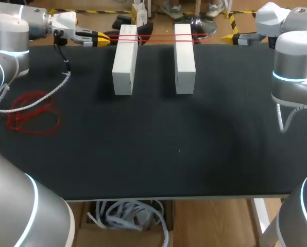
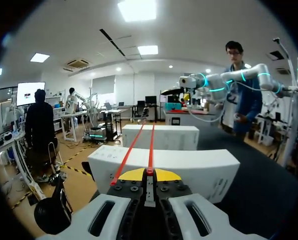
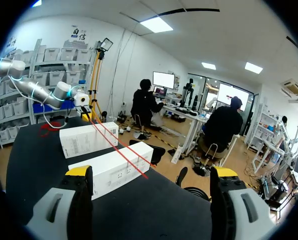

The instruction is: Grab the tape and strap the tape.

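Observation:
Two white boxes (image 1: 124, 60) (image 1: 184, 57) lie side by side at the back of the black table (image 1: 158, 149). Two strands of thin red tape (image 1: 156, 36) run across their far ends. My left gripper (image 1: 103, 37) sits just left of the left box, shut on the tape. In the left wrist view the yellow tips (image 2: 148, 174) meet on the tape (image 2: 139, 145), which crosses the near box (image 2: 189, 167) and the far box (image 2: 164, 136). My right gripper (image 1: 232, 37) is right of the boxes, open (image 3: 151, 175) and empty, facing the boxes (image 3: 111, 167) and tape (image 3: 121, 145).
A loose heap of red tape (image 1: 32, 114) lies at the table's left side, with a grey braided cable (image 1: 45, 95) from my left arm draped over it. The front half of the table holds nothing else.

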Available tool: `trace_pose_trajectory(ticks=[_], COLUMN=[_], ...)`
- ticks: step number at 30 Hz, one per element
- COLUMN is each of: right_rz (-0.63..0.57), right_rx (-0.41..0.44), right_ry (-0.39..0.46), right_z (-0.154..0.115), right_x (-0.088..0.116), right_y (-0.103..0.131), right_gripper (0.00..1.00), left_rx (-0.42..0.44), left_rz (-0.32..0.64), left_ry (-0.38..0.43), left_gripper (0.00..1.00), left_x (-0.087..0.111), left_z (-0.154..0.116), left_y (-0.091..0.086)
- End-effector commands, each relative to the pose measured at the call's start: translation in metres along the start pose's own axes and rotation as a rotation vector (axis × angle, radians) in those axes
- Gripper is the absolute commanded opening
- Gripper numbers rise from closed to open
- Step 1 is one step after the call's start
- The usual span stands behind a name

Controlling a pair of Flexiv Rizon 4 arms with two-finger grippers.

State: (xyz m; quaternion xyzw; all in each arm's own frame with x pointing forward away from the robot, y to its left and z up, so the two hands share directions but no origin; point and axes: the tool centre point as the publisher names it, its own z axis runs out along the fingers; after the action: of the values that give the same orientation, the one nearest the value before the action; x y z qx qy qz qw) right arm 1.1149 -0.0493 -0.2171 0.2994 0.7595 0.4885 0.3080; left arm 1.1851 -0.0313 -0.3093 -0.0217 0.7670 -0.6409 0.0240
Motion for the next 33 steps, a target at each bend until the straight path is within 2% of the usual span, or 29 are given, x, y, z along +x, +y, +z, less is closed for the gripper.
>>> trace_pose_trajectory(ticks=[1, 8, 14, 24, 33], right_rz=[0.0, 0.0, 0.0, 0.0, 0.0], right_rx=[0.002, 0.002, 0.002, 0.002, 0.002], right_ry=[0.001, 0.001, 0.001, 0.001, 0.001], right_z=[-0.001, -0.001, -0.001, -0.001, -0.001], right_x=[0.0, 0.0, 0.0, 0.0, 0.0], right_y=[0.0, 0.0, 0.0, 0.0, 0.0], right_gripper=[1.0, 1.0, 1.0, 1.0, 1.0], left_rx=[0.055, 0.22, 0.317, 0.392, 0.421], left_rz=[-0.028, -0.084, -0.06, 0.006, 0.011], left_ry=[0.356, 0.291, 0.217, 0.169, 0.107], left_gripper=[0.0, 0.0, 0.0, 0.0, 0.0], left_x=[0.0, 0.014, 0.019, 0.036, 0.05], left_z=[-0.003, -0.009, -0.02, -0.028, -0.036], left_y=[-0.009, -0.051, -0.085, -0.135, -0.154])
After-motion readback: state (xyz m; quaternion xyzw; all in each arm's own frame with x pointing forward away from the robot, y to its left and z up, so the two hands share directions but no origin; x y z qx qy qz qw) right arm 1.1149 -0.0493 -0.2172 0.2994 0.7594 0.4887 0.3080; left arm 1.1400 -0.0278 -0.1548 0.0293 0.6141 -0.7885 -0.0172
